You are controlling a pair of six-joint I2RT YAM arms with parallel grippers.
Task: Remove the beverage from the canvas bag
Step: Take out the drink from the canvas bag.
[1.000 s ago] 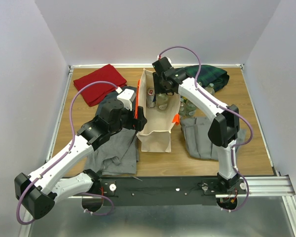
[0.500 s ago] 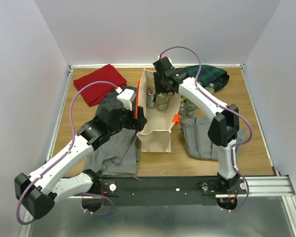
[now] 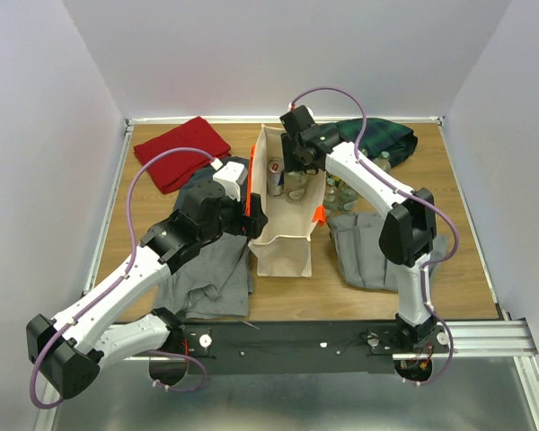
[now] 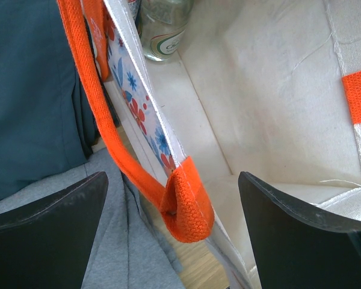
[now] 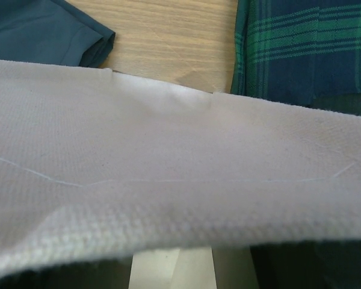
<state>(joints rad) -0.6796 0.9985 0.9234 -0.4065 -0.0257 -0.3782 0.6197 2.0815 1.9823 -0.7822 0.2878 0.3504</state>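
You see the canvas bag (image 3: 283,211) standing open in the middle of the counter (image 3: 467,269), its mouth facing up. Inside, at the far end, sits a can with a red and white top (image 3: 275,169), and just beside it a clear glass bottle (image 3: 296,184); the left wrist view shows the bottle's (image 4: 163,27) lower part against the bag's inner wall (image 4: 271,102). That bottle and can are the beverages, both at the bag's far end.

Your left hand (image 3: 251,215) is at the bag's left rim, its fingers (image 4: 45,241) spread wide, one outside the wall and one inside, with the orange handle (image 4: 186,201) looped between them; nothing is pinched. Your right hand (image 3: 292,166) reaches down into the far end of the bag over the bottle. Its own camera sees mostly the bag's cloth edge (image 5: 168,192) close up, so you cannot tell whether it is open or gripping anything.

Around the bag: a red cloth (image 3: 181,148) at the far left, a dark teal garment (image 3: 202,184) and a grey garment (image 3: 207,269) under your left arm, a green plaid cloth (image 3: 391,139) at the far right, and a second grey garment (image 3: 368,251) by the right arm. More clear bottles (image 3: 341,196) stand just right of the bag.
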